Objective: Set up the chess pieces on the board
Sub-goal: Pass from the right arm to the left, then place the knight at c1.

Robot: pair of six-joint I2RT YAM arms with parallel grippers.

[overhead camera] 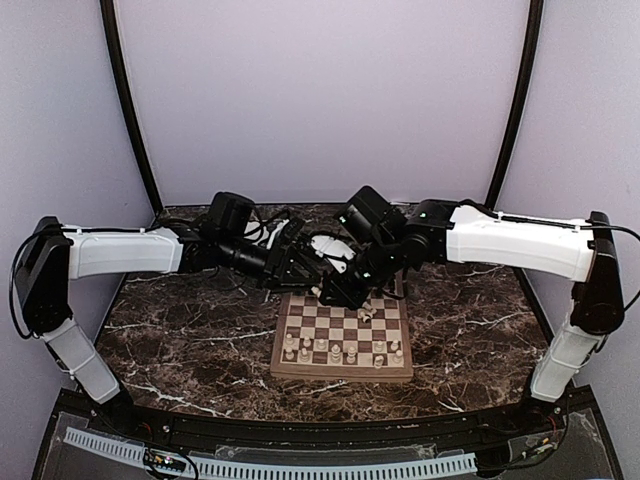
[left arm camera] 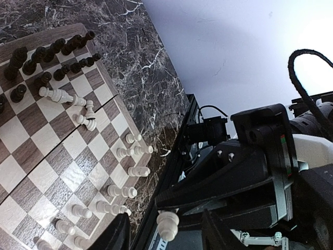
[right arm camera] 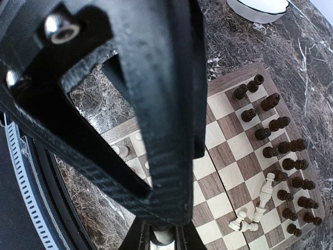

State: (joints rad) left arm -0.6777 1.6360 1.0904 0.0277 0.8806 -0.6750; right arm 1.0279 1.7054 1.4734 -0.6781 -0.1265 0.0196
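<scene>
Both arms reach inward over the far half of the board, which lies on the marble table just in front of the arm bases. The right fingers are closed on a white pawn, held above the table. The left fingers stand spread wide on either side of this pawn, touching it on neither side. In the right wrist view the left arm's black finger frame fills the foreground, directly over the gripped pawn. The dark pieces stand crowded along the two far rows of the board. Several toppled white pieces lie on their sides just in front of the dark rows, on the board's right side in the top view. The remaining white pieces stand unevenly spaced over the two near rows. A white scalloped dish sits on the table just beyond the far edge of the board.
</scene>
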